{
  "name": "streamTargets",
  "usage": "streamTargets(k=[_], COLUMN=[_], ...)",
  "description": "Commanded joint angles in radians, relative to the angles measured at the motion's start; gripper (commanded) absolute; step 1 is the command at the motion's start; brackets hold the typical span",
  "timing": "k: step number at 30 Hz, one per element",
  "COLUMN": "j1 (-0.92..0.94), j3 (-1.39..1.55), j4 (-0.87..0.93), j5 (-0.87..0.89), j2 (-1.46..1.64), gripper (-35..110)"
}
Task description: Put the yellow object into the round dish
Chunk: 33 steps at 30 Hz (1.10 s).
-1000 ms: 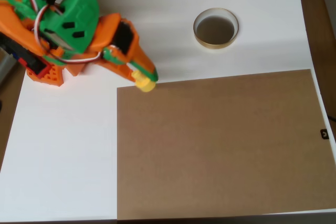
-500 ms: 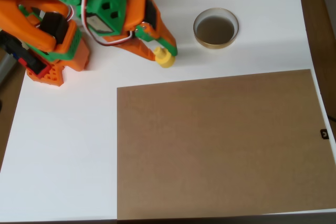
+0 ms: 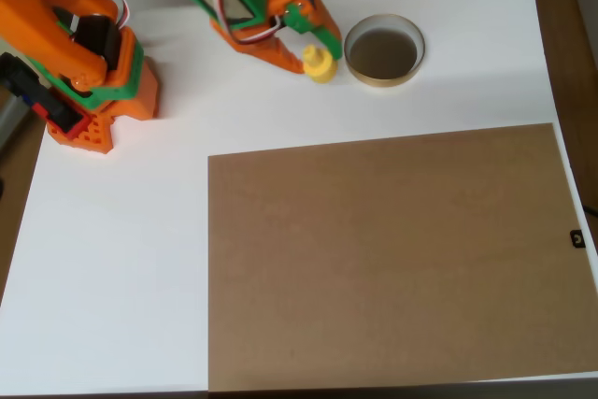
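In the overhead view the yellow object (image 3: 320, 64), a small bright yellow piece with a knob, is held at the tip of my orange and green gripper (image 3: 314, 56), which is shut on it. The piece hangs just left of the round dish (image 3: 384, 50), close to its tan-gold rim. The dish has a dark brownish inside with nothing in it and stands on the white table near the top edge.
A large brown board (image 3: 392, 254) covers the lower right of the white table (image 3: 112, 259). My arm's orange base (image 3: 84, 91) stands at the top left. The table's right edge lies past the dish.
My gripper has carried the yellow object up and to the right, from the board's top left corner to just beside the dish.
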Motion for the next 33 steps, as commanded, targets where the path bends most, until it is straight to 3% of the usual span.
streamTargets(k=[1, 33], j1=[-0.052, -0.244], j3=[-0.095, -0.492], j4=[-0.008, -0.012], j5=[-0.002, 0.000], j2=[-0.031, -0.586], gripper=[0, 0])
